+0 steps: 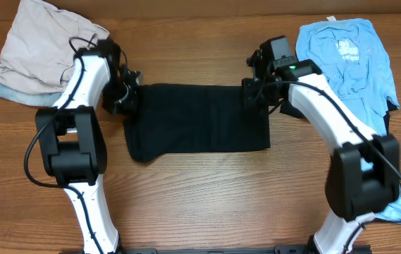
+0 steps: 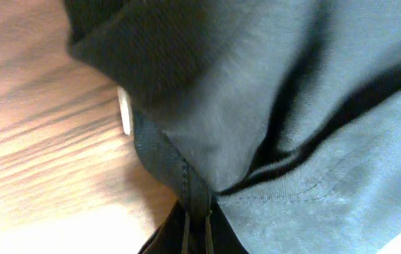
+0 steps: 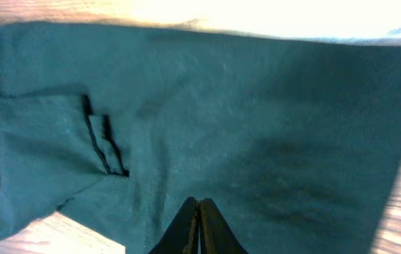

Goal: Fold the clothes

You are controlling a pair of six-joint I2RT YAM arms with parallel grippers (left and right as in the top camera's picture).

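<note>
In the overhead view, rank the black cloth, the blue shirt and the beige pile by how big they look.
1. black cloth, largest.
2 and 3. blue shirt and beige pile look about alike; the right arm covers part of the shirt, so I won't rank them.
</note>
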